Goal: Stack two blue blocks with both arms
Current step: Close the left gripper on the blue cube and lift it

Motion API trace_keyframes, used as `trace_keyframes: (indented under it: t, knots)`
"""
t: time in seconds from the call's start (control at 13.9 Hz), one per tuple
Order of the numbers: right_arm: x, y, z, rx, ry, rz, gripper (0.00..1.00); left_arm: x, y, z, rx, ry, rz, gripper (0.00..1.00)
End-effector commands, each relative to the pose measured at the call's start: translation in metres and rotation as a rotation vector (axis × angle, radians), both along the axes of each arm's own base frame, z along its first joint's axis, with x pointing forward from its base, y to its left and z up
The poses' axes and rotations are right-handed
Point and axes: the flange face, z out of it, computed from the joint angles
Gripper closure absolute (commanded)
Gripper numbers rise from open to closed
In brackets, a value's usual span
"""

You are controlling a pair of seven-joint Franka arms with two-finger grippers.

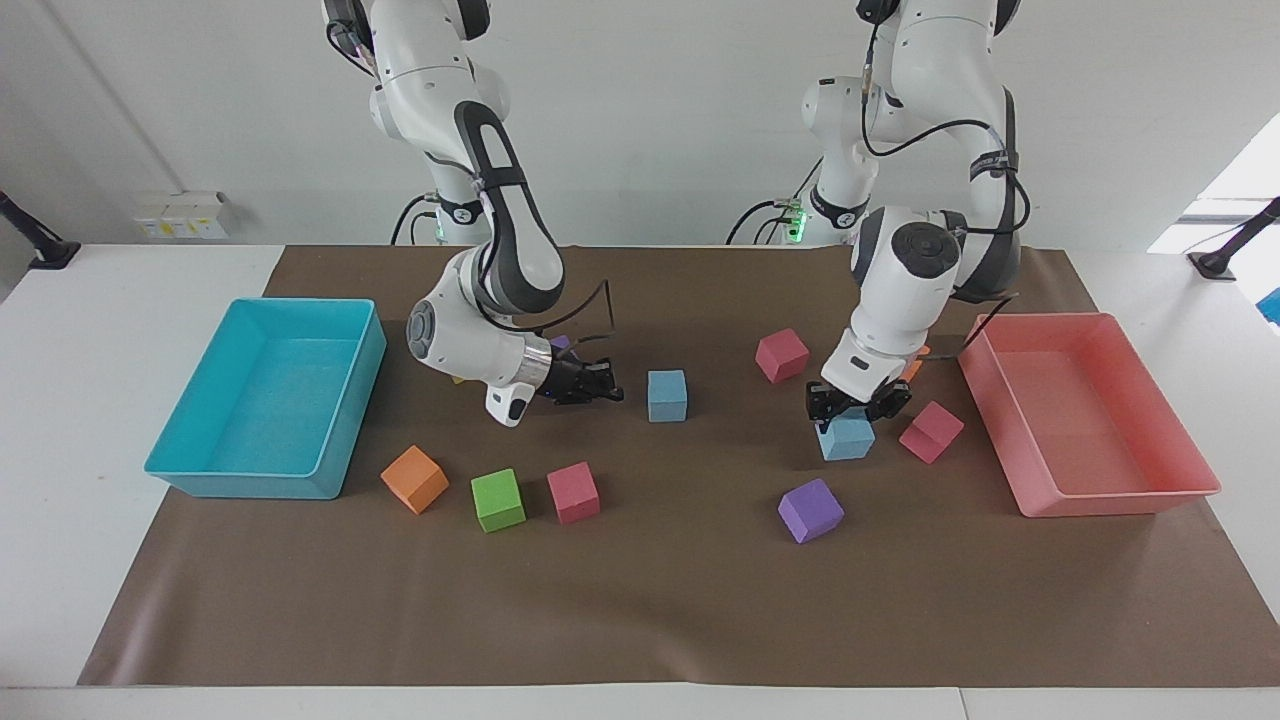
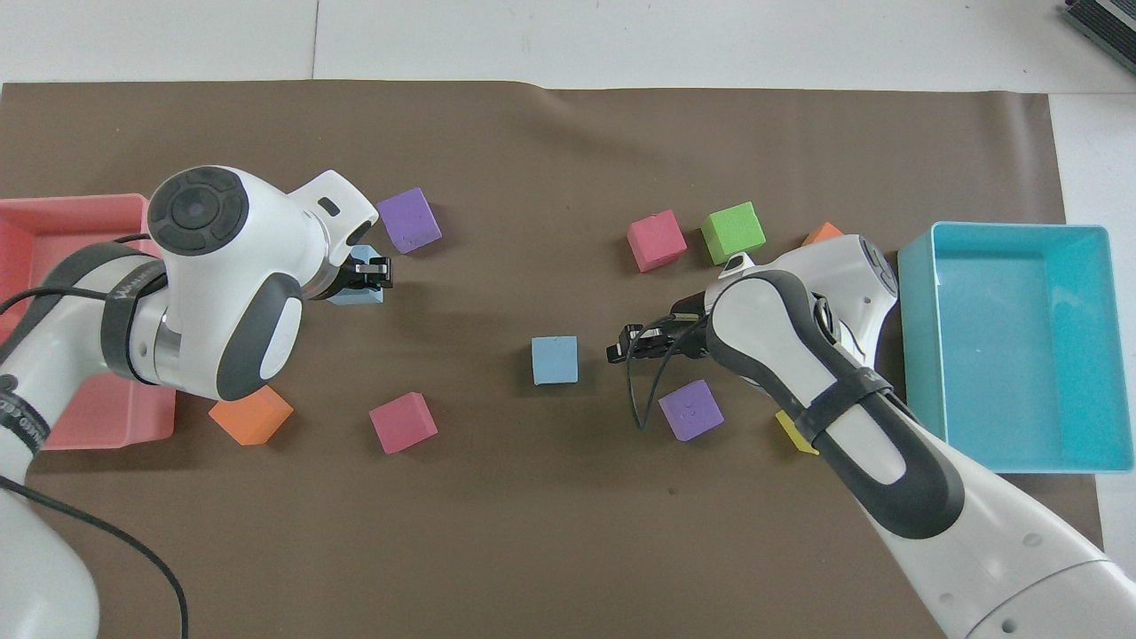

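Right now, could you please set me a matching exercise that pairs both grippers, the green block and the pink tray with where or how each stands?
Things:
1. left gripper
2. right gripper
3. green block
4. pink tray

States:
a. shut beside the loose blue block
b. at the left arm's end of the table
c. shut on the other blue block
d. between an orange block and a pink block

Pairs: 1-c, 2-a, 3-d, 4-b

The blue blocks [image 1: 667, 395] look like matt foam, the brown mat [image 1: 640, 610] like smooth matt paper, the trays [image 1: 270, 400] like plastic, and the arms [image 1: 500, 230] like glossy white plastic.
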Motion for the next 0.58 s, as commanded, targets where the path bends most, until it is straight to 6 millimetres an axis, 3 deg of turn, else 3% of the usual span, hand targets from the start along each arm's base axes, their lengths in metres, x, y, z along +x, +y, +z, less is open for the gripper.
trace_keyframes:
  t: [0.0,0.14,0.5]
  knots:
    - [-0.001,-0.002,-0.002,0.026,-0.026,-0.008,1.0,-0.004,-0.005,0.049,0.031,0.013,-0.014,1.0]
    - [-0.001,-0.002,-0.002,0.026,-0.026,-0.007,1.0,-0.011,-0.021,0.076,0.031,0.015,-0.037,1.0]
    - [-0.001,-0.002,-0.002,0.026,-0.026,-0.008,1.0,-0.037,-0.09,0.087,0.011,-0.007,-0.074,1.0]
